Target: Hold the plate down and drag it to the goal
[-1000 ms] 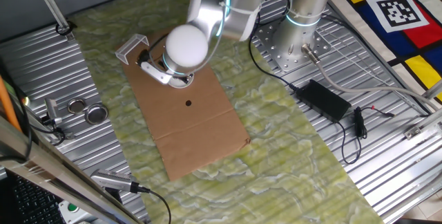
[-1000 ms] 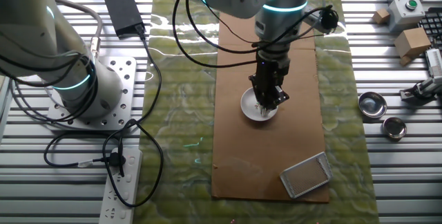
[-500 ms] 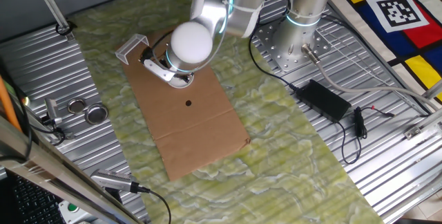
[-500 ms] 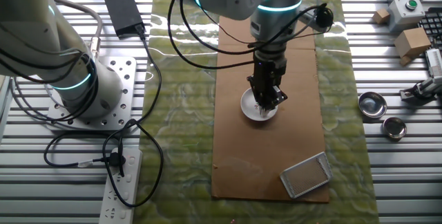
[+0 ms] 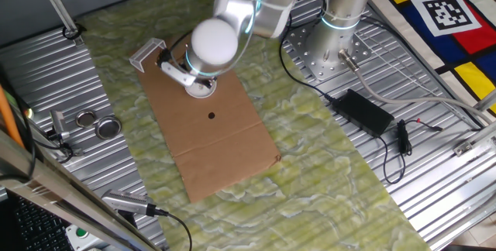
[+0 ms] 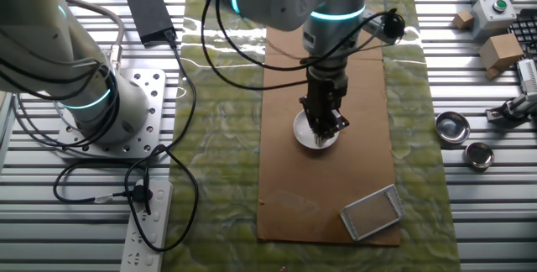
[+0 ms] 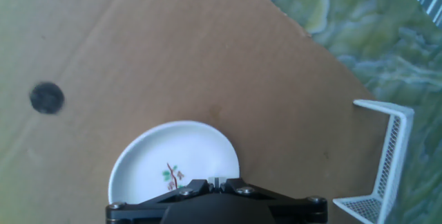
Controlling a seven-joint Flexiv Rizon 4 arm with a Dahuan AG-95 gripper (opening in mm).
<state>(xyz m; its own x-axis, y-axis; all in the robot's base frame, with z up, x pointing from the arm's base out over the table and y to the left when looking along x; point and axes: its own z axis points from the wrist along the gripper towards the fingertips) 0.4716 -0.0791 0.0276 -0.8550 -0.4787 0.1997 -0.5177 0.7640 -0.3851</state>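
The plate point(image 7: 173, 162), a small white disc with a little plant motif, lies on the brown cardboard sheet point(image 5: 221, 139). My gripper point(image 7: 216, 180) is shut, its closed fingertips set on the plate's edge nearest the camera. In the fixed views the gripper point(image 6: 323, 128) stands tilted on the plate point(image 6: 302, 131), and the hand covers most of the plate point(image 5: 204, 90). The goal point(image 5: 147, 53), a whitish mesh corner frame, sits at the cardboard's far corner, apart from the plate. It also shows as the goal point(image 6: 372, 213) and the goal point(image 7: 387, 155), to the right of the plate in the hand view.
A black dot point(image 5: 211, 115) marks the cardboard near the plate. Two silvery metal lids point(image 5: 97, 122) lie on the ribbed metal table beside the green mat. A black power adapter point(image 5: 363, 110) with cables and the arm's base point(image 5: 329, 49) stand on the other side.
The hand has shifted slightly toward the goal corner, fingertips still on the plate. The plate has barely moved. The gripper stays shut.
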